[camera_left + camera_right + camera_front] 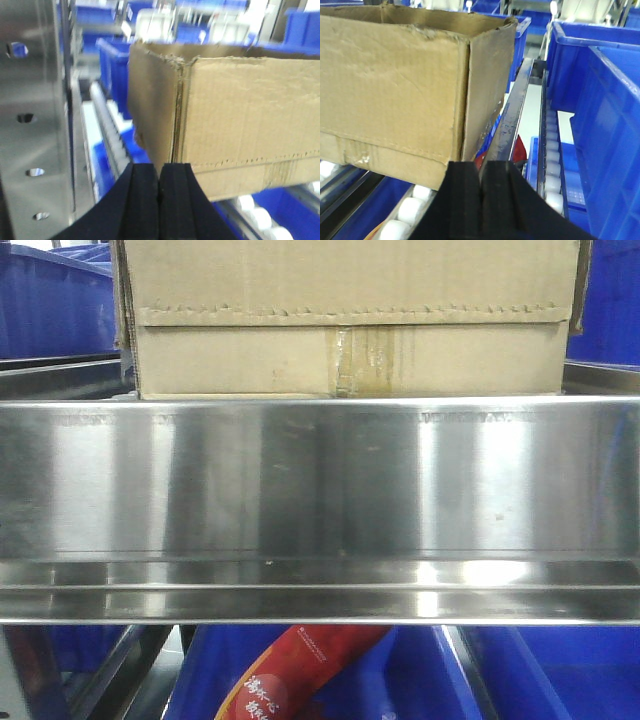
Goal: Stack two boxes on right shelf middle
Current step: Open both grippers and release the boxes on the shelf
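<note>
Claws (160, 187) (482, 187) closed, empty, beside box (350, 315).

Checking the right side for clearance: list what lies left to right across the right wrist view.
Cardboard box → steel rail → white roller track → blue bin. The right hand sits shut at bottom centre.

You had blue plastic bins (600, 100) crowding the right side, standing on white roller tracks (552, 165). Below the steel lip, a red packet with printed characters (290, 675) lay in another blue bin (560, 670). A perforated metal upright (30, 125) stood at left.
</note>
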